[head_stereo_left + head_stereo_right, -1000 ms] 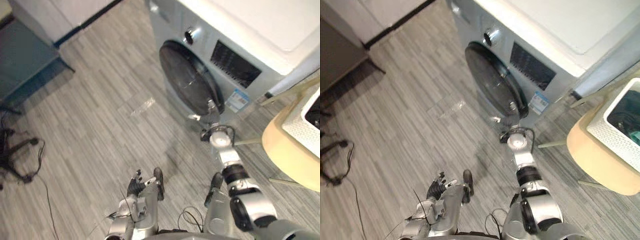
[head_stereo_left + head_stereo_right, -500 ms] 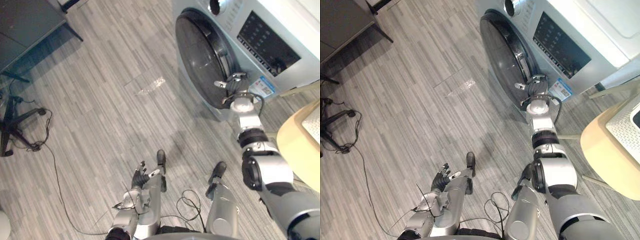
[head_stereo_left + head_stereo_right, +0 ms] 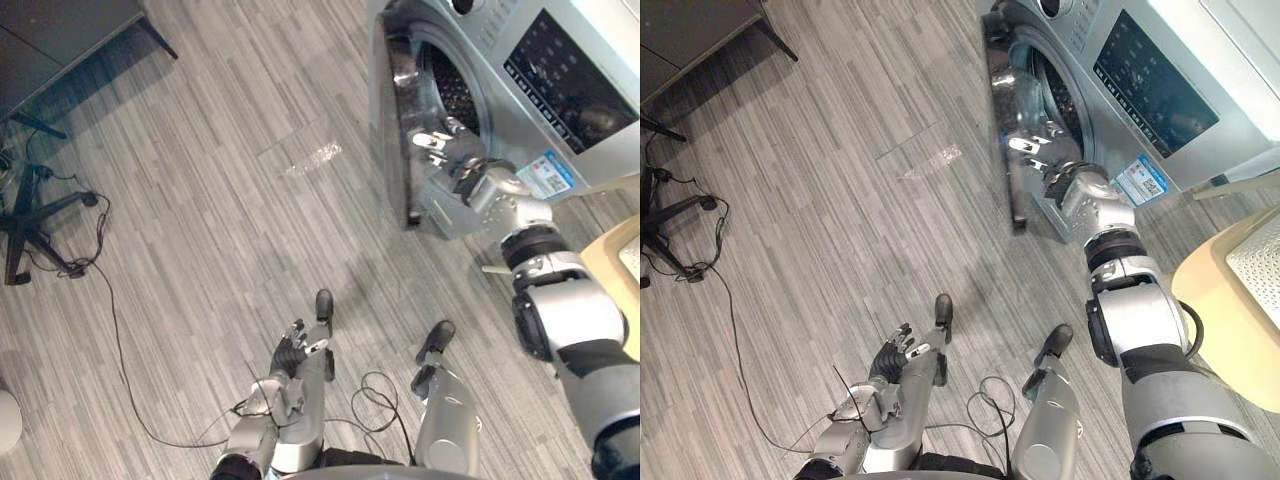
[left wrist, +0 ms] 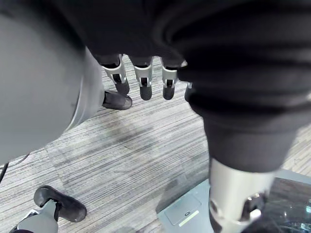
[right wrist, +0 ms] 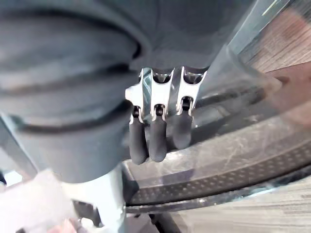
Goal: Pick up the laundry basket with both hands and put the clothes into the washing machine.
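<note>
The washing machine (image 3: 560, 90) is standing at 1 o'clock in the head views, and its round door (image 3: 392, 120) is hanging wide open, edge-on to the camera, exposing the drum (image 3: 455, 90). The right hand (image 3: 458, 158) is reaching in between the open door and the drum opening. In the right wrist view its fingers (image 5: 155, 136) are lying side by side, only slightly bent, with the dark tips resting against the inner face of the door; they are not gripping anything. The left hand (image 3: 290, 358) is hanging low at 6 o'clock above the grey plank floor (image 3: 200, 200). In the left wrist view its fingers (image 4: 145, 82) are hanging loose and slack, holding nothing. The white laundry basket (image 3: 1258, 268) is sitting at 3 o'clock, cut off by the picture's edge, on a round beige table (image 3: 1230, 340), well apart from both hands. A chair base (image 3: 30, 215) is standing at 9 o'clock.
</note>
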Controlling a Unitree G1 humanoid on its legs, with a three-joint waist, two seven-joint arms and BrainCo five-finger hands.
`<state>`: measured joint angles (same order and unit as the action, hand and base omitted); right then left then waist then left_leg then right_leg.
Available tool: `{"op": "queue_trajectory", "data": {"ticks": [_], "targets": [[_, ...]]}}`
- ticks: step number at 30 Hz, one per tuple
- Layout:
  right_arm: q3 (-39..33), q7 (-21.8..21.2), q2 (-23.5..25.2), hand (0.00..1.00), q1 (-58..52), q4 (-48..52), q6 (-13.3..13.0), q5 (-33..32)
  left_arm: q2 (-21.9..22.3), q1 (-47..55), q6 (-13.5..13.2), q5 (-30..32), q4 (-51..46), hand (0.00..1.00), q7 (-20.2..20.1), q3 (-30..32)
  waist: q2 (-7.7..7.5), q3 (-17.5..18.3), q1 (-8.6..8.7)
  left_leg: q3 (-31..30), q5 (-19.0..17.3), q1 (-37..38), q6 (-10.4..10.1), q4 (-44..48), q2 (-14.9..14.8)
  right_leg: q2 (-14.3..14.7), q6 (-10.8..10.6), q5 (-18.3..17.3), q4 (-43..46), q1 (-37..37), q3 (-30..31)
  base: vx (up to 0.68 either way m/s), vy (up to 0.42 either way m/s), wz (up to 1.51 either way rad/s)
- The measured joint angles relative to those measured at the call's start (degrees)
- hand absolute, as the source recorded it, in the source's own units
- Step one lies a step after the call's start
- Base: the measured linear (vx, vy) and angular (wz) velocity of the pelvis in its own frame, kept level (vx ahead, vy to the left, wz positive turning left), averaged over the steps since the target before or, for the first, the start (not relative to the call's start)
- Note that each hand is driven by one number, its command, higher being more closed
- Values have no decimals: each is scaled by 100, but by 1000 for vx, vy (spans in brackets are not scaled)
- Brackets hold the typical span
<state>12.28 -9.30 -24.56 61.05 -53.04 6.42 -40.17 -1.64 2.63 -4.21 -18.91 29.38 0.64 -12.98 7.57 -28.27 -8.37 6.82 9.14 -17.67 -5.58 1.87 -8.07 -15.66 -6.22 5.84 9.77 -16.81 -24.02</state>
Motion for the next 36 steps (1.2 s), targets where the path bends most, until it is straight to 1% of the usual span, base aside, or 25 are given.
{"op": "queue_trajectory", "data": {"ticks": [3,5,6,9,10,12,13,14,15,17,18,19,20,21,23,24,25,27,29,30,31,32,33,35,36], "targets": [[194,-106,135,0,-633,418,-160,10,-44,0,1,154,-225,0,-26,-155,-31,2,46,21,-3,86,0,-16,2,-3,1,-15,7,61,9,-1,-9,-2],[240,-107,310,0,-1054,445,-157,54,-107,-61,-1,329,-437,0,-37,-305,-69,1,80,69,-3,154,0,-79,4,-6,13,-28,27,60,48,-13,-23,-7],[239,-101,433,0,-1337,446,-158,111,-152,-169,2,452,-559,0,-42,-379,-80,-2,134,86,-3,174,0,-105,5,-8,15,-29,32,58,54,-29,-25,-9],[239,-99,659,0,-1908,444,-156,255,-290,-562,3,839,-888,0,-51,-544,-129,-7,218,143,-4,207,-1,-106,0,-9,38,-43,33,43,89,-20,-21,-9],[233,-100,801,0,-2092,444,-157,266,-377,-753,-9,998,-1029,0,-62,-547,-191,-11,317,164,-4,219,-2,-105,-5,-6,44,-44,37,35,106,-19,-34,-18],[180,-97,1027,0,-2389,442,-168,430,-564,-1253,-12,1357,-1069,0,-66,-563,-361,12,383,321,-24,229,-26,-92,-26,-1,68,-29,64,-88,238,-3,-37,-30],[156,-95,1081,0,-2468,440,-186,458,-625,-1396,-12,1423,-1063,0,-68,-564,-395,10,419,350,-25,224,-27,-91,-30,-4,79,-21,65,-112,242,8,-47,-33],[62,-86,1173,0,-2683,422,-255,595,-753,-1807,-13,1657,-923,0,-93,-561,-474,-3,458,432,-25,215,-27,-83,-49,-12,98,-5,74,-177,244,5,-41,-26],[-17,-82,1217,0,-2781,403,-270,676,-785,-2018,-12,1760,-795,0,-101,-560,-502,11,475,463,-26,191,-28,-70,-62,-11,113,6,87,-228,248,7,-56,-25],[-247,-59,1369,0,-2997,205,-315,1003,-932,-2793,-13,1967,-189,0,-102,-529,-593,6,635,461,-28,-9,-27,96,-125,27,139,36,124,-379,245,0,-62,-11],[-320,-42,1408,0,-3044,163,-325,1124,-971,-3014,-8,1976,25,0,-93,-510,-627,2,669,470,-31,-62,-30,127,-144,45,135,59,122,-434,258,-2,-65,-15],[-358,25,1496,0,-3087,51,-361,1312,-1057,-3360,3,1980,434,0,-67,-443,-709,-2,756,499,-30,-180,-30,170,-182,83,164,84,129,-560,296,-3,-52,-17],[-368,65,1531,0,-3121,19,-366,1410,-1084,-3537,11,1975,653,0,-60,-398,-754,-7,794,505,-34,-244,-35,218,-199,99,176,96,134,-631,317,-16,-69,-30],[-482,112,1614,0,-3244,-27,-371,1632,-1107,-3889,48,1956,1110,0,-52,-238,-861,-30,831,557,-50,-328,-54,271,-237,140,203,120,148,-762,395,-24,-74,-25],[-567,250,1795,0,-3367,-182,-373,1982,-1270,-4661,169,1882,2184,0,78,196,-1048,-98,1004,615,-54,-472,-60,318,-314,201,255,166,141,-922,412,-22,-74,-23],[-562,306,1849,0,-3402,-183,-370,2077,-1344,-4841,209,1836,2401,0,127,310,-1090,-117,1047,630,-56,-504,-63,319,-334,219,262,171,135,-963,418,-30,-64,-21],[-565,356,1935,0,-3512,-150,-373,2209,-1491,-5200,331,1823,2710,0,225,494,-1175,-132,1082,673,-70,-598,-84,337,-385,260,268,181,97,-1064,413,-33,-53,-22],[-557,429,2021,0,-3775,155,-365,2342,-1734,-5613,423,1860,2764,0,342,760,-1251,-137,1062,740,-97,-854,-117,502,-501,284,301,230,55,-1246,264,-46,-91,-28],[-544,456,2152,0,-4027,606,-367,2416,-1959,-6048,532,1975,2762,0,431,1115,-1281,-156,1080,734,-126,-1123,-154,703,-648,352,367,304,-5,-1381,91,-29,-78,-18],[-539,458,2210,0,-4088,740,-368,2427,-2027,-6159,547,1994,2761,0,474,1202,-1294,-165,1080,734,-148,-1200,-178,773,-706,354,372,308,-5,-1416,59,-25,-55,-11],[-521,464,2289,0,-4182,1002,-384,2430,-2106,-6347,569,2020,2759,0,520,1364,-1313,-174,1081,733,-168,-1330,-200,885,-806,410,395,318,-1,-1480,-3,-26,-74,-6],[-514,482,2324,0,-4246,1249,-397,2427,-2178,-6513,579,2018,2754,0,587,1394,-1327,-180,1073,733,-170,-1454,-201,940,-884,463,403,316,-2,-1547,-56,-22,-69,-2],[-514,508,2331,0,-4268,1381,-404,2427,-2200,-6579,581,2018,2740,0,589,1454,-1340,-190,1075,732,-170,-1504,-201,952,-903,474,408,314,-2,-1579,-87,-17,-70,-1],[-560,597,2356,0,-4289,1798,-562,2269,-2299,-6772,619,1864,2694,0,735,1839,-1407,-228,1075,734,-223,-1768,-204,1034,-975,501,422,306,8,-1786,-127,-11,-37,-3],[-568,621,2364,0,-4290,1862,-590,2249,-2346,-6782,621,1815,2673,0,749,1882,-1431,-240,1070,741,-223,-1805,-202,1038,-984,501,425,309,14,-1837,-125,0,-11,-4]]}}
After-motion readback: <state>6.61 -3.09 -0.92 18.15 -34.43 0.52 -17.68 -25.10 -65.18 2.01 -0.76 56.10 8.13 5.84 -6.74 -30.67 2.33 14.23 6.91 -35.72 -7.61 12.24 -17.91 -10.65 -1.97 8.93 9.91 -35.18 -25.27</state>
